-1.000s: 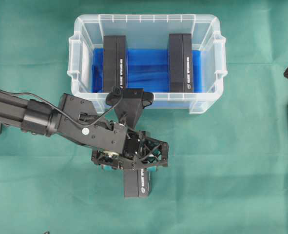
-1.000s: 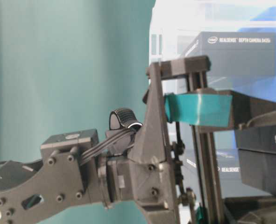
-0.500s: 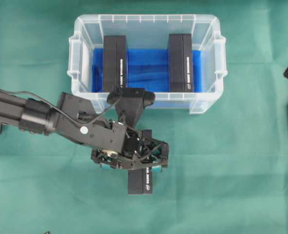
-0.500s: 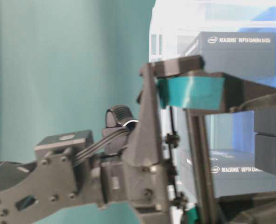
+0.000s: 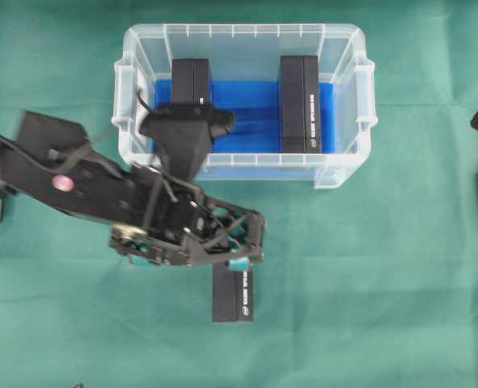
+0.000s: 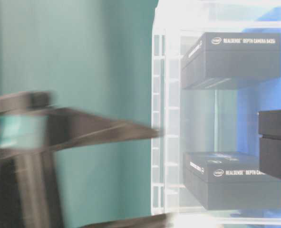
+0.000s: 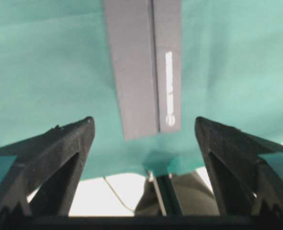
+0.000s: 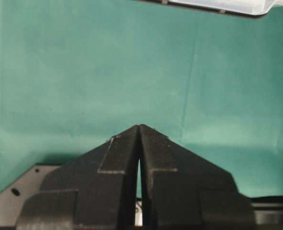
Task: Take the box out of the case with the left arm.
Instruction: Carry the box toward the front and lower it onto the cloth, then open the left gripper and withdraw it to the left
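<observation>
the counter (image 5: 400, 323), covered with green cloth, carried the same things as a second earlier, but the left arm (image 5: 77, 174) was in a different place. it had swung back toward the left and lifted, and it looked blurred in both exterior views, so it was in motion at this moment.

the case (image 5: 348, 174) stood at the far side of the counter and had not moved. two black boxes (image 5: 299, 101) stood inside it on the blue lining, one left and one right, as before.

the third box (image 5: 232, 296) lay on the cloth, near of the case and fully outside it. a second earlier it was between the pads of the left claw (image 5: 188, 250); now that claw stood wide open and above the box's far end, with nothing between the fingers (image 7: 60, 143). in the wrist view the box (image 7: 143, 67) rested flat on the cloth, apart from both fingers.

the right claw (image 8: 139, 139) was closed on nothing, beside the case, and showed no change.

in my judgement the release was finished and one box was taken out, so the task seemed nearly complete; only the retreat of the left arm remained.
</observation>
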### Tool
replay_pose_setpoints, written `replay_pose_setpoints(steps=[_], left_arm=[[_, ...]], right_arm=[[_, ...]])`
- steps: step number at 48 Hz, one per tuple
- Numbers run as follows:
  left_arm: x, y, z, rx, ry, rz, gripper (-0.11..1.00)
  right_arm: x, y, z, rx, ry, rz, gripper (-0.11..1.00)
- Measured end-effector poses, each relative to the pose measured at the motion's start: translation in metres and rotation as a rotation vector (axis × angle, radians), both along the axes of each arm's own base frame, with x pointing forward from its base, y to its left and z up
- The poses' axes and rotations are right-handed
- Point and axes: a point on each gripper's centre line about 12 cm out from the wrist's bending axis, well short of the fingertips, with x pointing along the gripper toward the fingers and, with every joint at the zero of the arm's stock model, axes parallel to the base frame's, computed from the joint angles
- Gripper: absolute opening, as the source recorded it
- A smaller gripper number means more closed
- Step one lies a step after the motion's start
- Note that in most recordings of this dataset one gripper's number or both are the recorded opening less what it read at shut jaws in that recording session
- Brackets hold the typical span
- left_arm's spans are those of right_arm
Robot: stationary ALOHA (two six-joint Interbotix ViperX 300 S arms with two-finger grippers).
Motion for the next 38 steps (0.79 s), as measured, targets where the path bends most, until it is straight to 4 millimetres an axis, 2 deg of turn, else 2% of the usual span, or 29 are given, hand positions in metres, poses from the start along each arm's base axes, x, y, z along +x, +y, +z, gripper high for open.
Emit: replay_pose_setpoints(steps=[6, 25, 30, 38], left_arm=[[-0.003, 0.003, 0.018, 0.012, -0.015, 0.001, 0.98], [-0.006, 0.002, 0.018, 0.022, -0.007, -0.013, 0.98], [-0.016, -0.002, 0.018, 0.022, 0.000, -0.025, 0.98], [-0.043, -0.005, 0.025, 0.018, -0.006, -0.041, 0.98]], right_arm=[[0.000, 0.000, 0.000, -0.001, -0.001, 0.001, 0.00], [0.000, 0.000, 0.000, -0.002, 0.000, 0.001, 0.00], [0.000, 0.000, 0.000, -0.002, 0.000, 0.001, 0.00], [-0.001, 0.000, 0.001, -0.001, -0.002, 0.000, 0.00]])
